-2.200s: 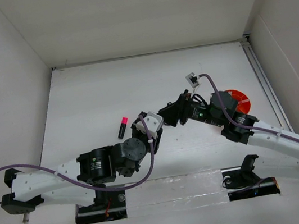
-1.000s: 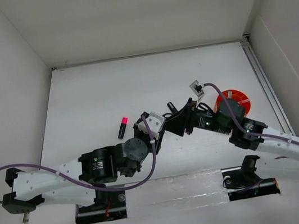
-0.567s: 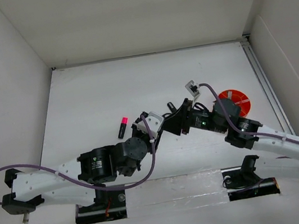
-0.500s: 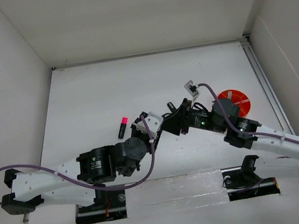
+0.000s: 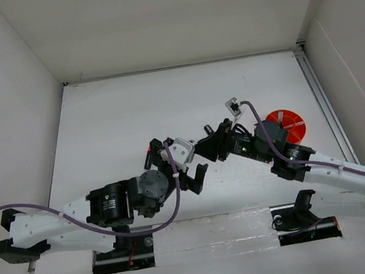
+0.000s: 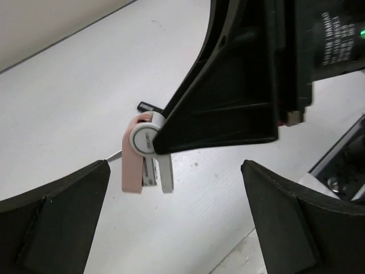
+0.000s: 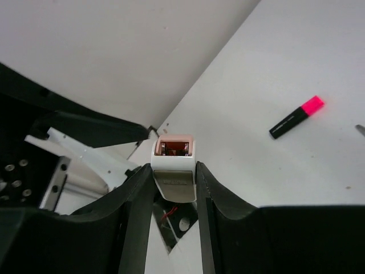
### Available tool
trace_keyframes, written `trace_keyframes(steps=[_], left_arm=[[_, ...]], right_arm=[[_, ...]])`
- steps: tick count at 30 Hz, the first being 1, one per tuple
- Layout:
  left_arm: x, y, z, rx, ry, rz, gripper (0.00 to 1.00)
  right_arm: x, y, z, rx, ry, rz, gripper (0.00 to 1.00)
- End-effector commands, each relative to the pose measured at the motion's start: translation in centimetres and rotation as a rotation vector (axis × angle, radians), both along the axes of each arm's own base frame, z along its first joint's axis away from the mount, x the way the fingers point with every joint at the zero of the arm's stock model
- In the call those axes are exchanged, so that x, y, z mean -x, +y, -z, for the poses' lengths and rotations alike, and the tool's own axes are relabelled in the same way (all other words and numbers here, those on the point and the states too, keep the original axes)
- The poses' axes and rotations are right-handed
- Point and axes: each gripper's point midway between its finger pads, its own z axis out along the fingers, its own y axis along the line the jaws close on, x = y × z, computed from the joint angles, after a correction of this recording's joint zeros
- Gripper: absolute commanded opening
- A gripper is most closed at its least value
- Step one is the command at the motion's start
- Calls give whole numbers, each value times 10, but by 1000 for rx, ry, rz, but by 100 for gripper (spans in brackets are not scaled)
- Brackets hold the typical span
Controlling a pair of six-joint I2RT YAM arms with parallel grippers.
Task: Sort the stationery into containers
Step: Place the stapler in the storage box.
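A small white-and-pink stapler [image 7: 174, 165] is clamped between the black fingers of my right gripper [image 7: 174, 174], held above the table. From the left wrist the stapler [image 6: 145, 154] hangs out of the right gripper [image 6: 228, 97]. My left gripper [image 6: 174, 191] stands wide open just beside it, its fingers apart from the stapler and nothing between them. From above, the two grippers meet mid-table, left [image 5: 175, 162] and right [image 5: 206, 148]. A black marker with a pink cap [image 7: 296, 117] lies on the table, its body [image 5: 148, 159] beside the left fingers. The orange cup [image 5: 286, 124] stands to the right.
White walls close in the table on the left, back and right. A metal rail [image 5: 322, 97] runs along the right edge. The right arm's purple cable [image 5: 251, 109] loops above its wrist. The arm bases [image 5: 120, 247] sit at the near edge.
My left gripper has opened wide and let go of the stapler. The right gripper keeps the stapler in its fingers.
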Motion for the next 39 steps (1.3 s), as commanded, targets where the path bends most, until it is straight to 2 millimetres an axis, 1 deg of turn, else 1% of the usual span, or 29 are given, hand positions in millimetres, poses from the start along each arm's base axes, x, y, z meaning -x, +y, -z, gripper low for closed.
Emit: trace_keyframes(steps=[1, 2, 3, 5, 6, 7, 8, 9, 11, 12, 13, 14, 15, 16, 18, 19, 20, 21, 22, 24, 25, 26, 29, 31, 33, 34, 35, 36, 39], left_arm=[[7, -1, -33, 155, 4, 46, 100], [7, -1, -33, 162, 10, 44, 100], [8, -1, -30, 158, 18, 42, 100], [9, 2, -36, 173, 33, 38, 100], [9, 4, -30, 149, 43, 35, 100], [6, 9, -37, 182, 60, -2, 100], [4, 11, -36, 181, 74, -33, 100], [1, 20, -27, 140, 89, -76, 100], [-8, 36, -33, 197, 136, -215, 100], [-10, 50, -22, 138, 147, -267, 100], [-15, 60, -19, 135, 145, -332, 100], [-16, 67, -17, 140, 157, -368, 100], [-16, 74, -15, 184, 187, -407, 100], [-17, 85, -6, 157, 181, -433, 100], [-17, 98, 0, 191, 191, -447, 100], [-15, 101, 1, 211, 209, -437, 100], [-15, 105, 0, 237, 213, -435, 100], [-13, 108, 1, 262, 231, -430, 100], [-13, 117, 2, 303, 238, -425, 100], [-8, 117, -3, 361, 272, -389, 100], [-8, 121, -6, 381, 275, -386, 100], [-7, 126, -5, 399, 284, -377, 100], [-5, 123, -3, 402, 283, -345, 100], [-4, 114, 3, 368, 284, -342, 100], [-5, 103, 15, 264, 267, -353, 100], [-5, 98, 22, 221, 261, -359, 100], [-5, 93, 28, 187, 261, -367, 100], [-7, 85, 35, 146, 256, -390, 100], [-8, 82, 44, 82, 247, -418, 100]], right_arm=[[-16, -10, -10, -16, -31, 115, 0], [-19, -13, -10, -5, -47, 135, 0], [-24, -17, -2, 31, -40, 168, 0], [-36, -26, 1, 56, -36, 217, 0], [-40, -33, 1, 59, -49, 234, 0], [-51, -45, 5, 76, -51, 288, 0], [-56, -55, 4, 87, -57, 328, 0], [-60, -70, -2, 99, -90, 376, 0], [-78, -109, 14, 189, -79, 542, 0], [-79, -128, 9, 195, -89, 605, 0], [-84, -145, 22, 261, -89, 656, 0], [-94, -172, 25, 293, -77, 763, 0], [-97, -185, 28, 311, -64, 807, 0], [-95, -200, 25, 316, -74, 847, 0], [-97, -232, 21, 316, -65, 957, 0], [-92, -246, 12, 295, -86, 999, 0], [-90, -258, 15, 296, -60, 1048, 0], [-89, -289, 14, 290, -23, 1204, 0], [-85, -307, 9, 267, 16, 1294, 0], [-79, -335, 24, 281, 122, 1446, 0], [-80, -346, 25, 276, 137, 1499, 0], [-82, -350, 33, 278, 160, 1520, 0], [-76, -371, 42, 250, 201, 1614, 0], [-70, -378, 37, 193, 188, 1638, 0], [-64, -390, 36, 160, 190, 1695, 0], [-61, -394, 41, 182, 206, 1708, 0], [-55, -407, 37, 188, 214, 1780, 0], [-50, -411, 37, 189, 224, 1806, 0], [-54, -407, 46, 207, 253, 1779, 0]])
